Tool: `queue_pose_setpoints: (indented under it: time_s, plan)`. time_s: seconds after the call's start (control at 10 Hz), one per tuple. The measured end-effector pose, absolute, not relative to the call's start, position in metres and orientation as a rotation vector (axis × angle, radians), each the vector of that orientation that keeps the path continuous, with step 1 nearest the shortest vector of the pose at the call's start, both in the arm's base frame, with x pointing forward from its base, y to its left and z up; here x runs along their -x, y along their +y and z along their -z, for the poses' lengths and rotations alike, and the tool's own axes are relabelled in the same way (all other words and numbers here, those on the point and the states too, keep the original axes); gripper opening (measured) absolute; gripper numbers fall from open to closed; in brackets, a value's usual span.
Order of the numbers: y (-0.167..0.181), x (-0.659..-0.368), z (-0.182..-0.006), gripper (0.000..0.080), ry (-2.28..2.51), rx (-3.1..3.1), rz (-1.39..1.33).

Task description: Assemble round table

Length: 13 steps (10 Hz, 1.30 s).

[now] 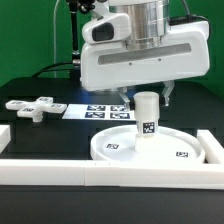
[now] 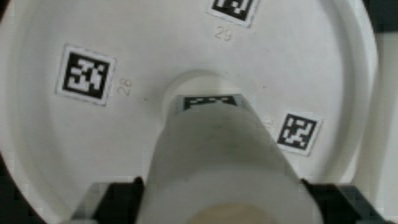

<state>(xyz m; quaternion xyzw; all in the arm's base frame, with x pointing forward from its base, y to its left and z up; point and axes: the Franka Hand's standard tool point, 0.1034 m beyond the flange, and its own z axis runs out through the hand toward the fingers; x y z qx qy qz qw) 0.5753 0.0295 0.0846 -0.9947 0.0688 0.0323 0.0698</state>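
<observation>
The large round disc (image 1: 112,152) lies flat on the table with its rim up. The short cylindrical post (image 1: 146,120) stands upright on the disc's middle. My gripper (image 1: 145,97) comes straight down over the post's top end and is shut on it. In the wrist view the post (image 2: 214,140) runs between my two black fingers (image 2: 121,196), which press on its sides, and the disc (image 2: 125,40) with its square tags fills the background. The cross-shaped foot piece (image 1: 32,106) lies apart on the black table at the exterior view's left.
The marker board (image 1: 98,111) lies flat behind the disc. White border rails run along the front (image 1: 60,172) and at the exterior view's right (image 1: 212,150), close to the disc's rim. A green wall stands behind the table.
</observation>
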Motion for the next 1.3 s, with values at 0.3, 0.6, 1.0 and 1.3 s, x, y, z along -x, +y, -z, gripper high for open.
queue_pose_setpoints:
  time_s: [0.3,0.6,1.0,1.3]
  plan:
    - [0.0273,-0.5722,-0.0843,0.0409,0.708,2.908,-0.046]
    - [0.0290,-0.5678,-0.0839,0.0409,1.231,2.727,-0.050]
    - [0.0265,-0.5680,-0.0830,0.0409,1.713,2.433,-0.122]
    - [0.0308,-0.5678,-0.0831,0.0409,2.091,2.112,-0.172]
